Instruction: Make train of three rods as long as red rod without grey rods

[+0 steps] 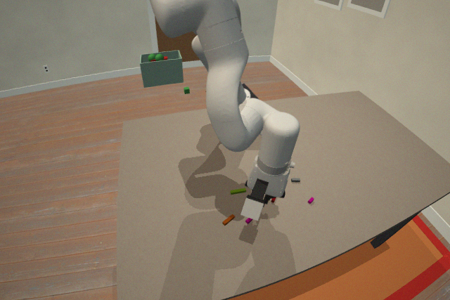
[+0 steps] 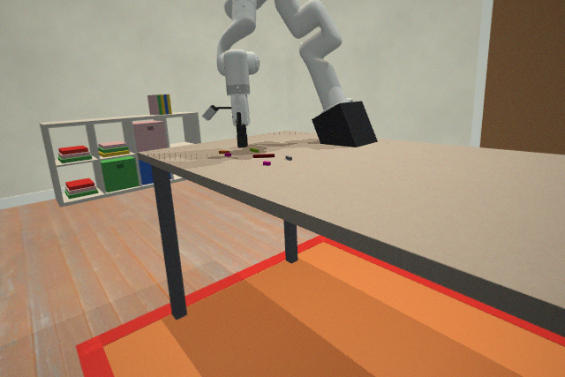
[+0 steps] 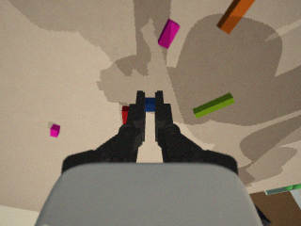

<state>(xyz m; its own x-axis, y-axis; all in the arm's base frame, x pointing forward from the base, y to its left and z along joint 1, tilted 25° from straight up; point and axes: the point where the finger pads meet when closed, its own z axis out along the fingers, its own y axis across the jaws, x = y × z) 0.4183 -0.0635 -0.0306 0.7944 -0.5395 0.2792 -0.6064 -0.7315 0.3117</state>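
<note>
My gripper (image 3: 150,102) is shut on a small blue rod (image 3: 150,104) and hangs low over the table, close to the red rod (image 3: 125,114), whose end shows just left of my fingers. In the exterior view the red rod (image 2: 263,154) lies flat and my gripper (image 2: 241,138) stands nearly on the table. A lime rod (image 3: 213,105) lies to the right in the wrist view, to the left in the top view (image 1: 238,190). An orange rod (image 1: 228,219) and a magenta rod (image 1: 248,220) lie nearer the front. A second magenta rod (image 1: 311,200) lies apart at the right.
A grey rod (image 1: 295,180) lies beside the arm's wrist on the table. A teal bin (image 1: 161,67) and a small green cube (image 1: 186,90) stand on the floor behind. The black robot base (image 2: 344,124) sits at the table's far side.
</note>
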